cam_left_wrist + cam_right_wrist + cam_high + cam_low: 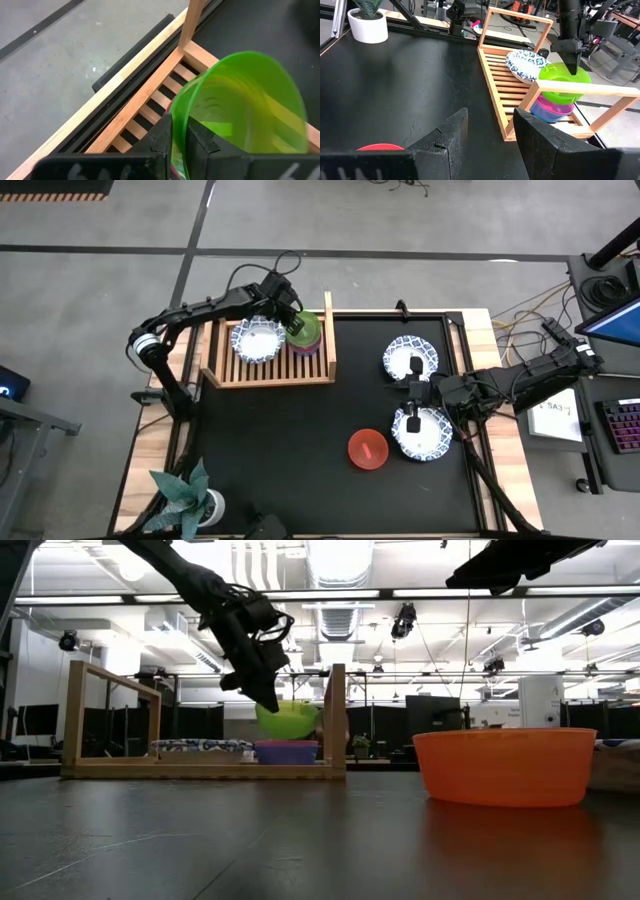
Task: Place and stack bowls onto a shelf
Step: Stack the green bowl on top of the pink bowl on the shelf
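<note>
My left gripper (291, 317) is over the shelf's (225, 375) right end, shut on the green bowl (288, 720). This bowl tilts just above a magenta bowl (555, 104) nested in a cyan one (549, 115); whether it touches them I cannot tell. One white blue-rimmed bowl (257, 340) rests on the shelf slats beside the stack. My right gripper (490, 135) is open, raised above the mat between two more white bowls (410, 356) (424, 434). The red bowl (367, 449) stands on the mat. Only three white bowls show. My left gripper pinches the green bowl's rim (179, 117), one finger (202, 145) inside the bowl and one (159, 137) outside. The fingers come from above, slanting down. The bowl hangs tilted below them, its open side turned partly sideways, its lower part close over the magenta bowl.
The shelf's upright corner post (338, 715) and top rail (580, 89) stand close to the green bowl. A potted plant (190, 495) sits at the table's near left corner. Bare black mat (280, 440) lies between the shelf and the red bowl.
</note>
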Motion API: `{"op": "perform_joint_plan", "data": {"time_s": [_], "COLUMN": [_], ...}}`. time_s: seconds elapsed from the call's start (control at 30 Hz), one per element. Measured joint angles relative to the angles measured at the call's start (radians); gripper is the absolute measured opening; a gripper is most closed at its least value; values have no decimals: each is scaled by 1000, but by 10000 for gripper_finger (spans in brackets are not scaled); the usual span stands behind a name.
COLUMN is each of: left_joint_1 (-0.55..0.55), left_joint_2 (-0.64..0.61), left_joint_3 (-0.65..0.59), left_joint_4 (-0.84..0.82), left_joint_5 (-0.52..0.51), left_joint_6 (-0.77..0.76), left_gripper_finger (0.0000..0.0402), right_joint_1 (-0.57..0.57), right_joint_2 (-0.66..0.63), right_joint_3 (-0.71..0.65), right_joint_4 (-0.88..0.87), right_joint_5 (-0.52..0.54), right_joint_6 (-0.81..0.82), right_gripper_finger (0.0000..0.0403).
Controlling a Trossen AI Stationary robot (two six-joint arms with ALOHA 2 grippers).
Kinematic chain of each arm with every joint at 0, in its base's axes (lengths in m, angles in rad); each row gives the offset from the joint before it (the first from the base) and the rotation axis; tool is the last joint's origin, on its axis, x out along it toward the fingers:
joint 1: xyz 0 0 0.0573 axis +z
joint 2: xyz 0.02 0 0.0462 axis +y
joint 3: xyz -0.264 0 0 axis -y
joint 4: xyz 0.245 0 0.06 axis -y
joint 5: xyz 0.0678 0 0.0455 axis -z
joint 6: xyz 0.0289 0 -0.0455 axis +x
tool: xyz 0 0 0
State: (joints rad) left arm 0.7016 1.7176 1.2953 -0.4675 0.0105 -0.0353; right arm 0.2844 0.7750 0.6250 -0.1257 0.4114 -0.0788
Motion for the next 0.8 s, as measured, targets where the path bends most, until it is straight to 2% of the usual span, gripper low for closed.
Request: {"op": "perform_joint_plan", "data": {"time_s": [0.8], "left_joint_1": [-16], "left_joint_2": [0], "left_joint_3": [0], "left_joint_4": [-32], "left_joint_5": [0], "left_joint_6": [23], "left_gripper_finger": [79], "right_joint_1": [-1], "right_joint_2": [0], "right_joint_3": [-1], "right_joint_4": [-1], "right_joint_5": [8], "right_joint_6": [13], "right_gripper_finger": [150]}}
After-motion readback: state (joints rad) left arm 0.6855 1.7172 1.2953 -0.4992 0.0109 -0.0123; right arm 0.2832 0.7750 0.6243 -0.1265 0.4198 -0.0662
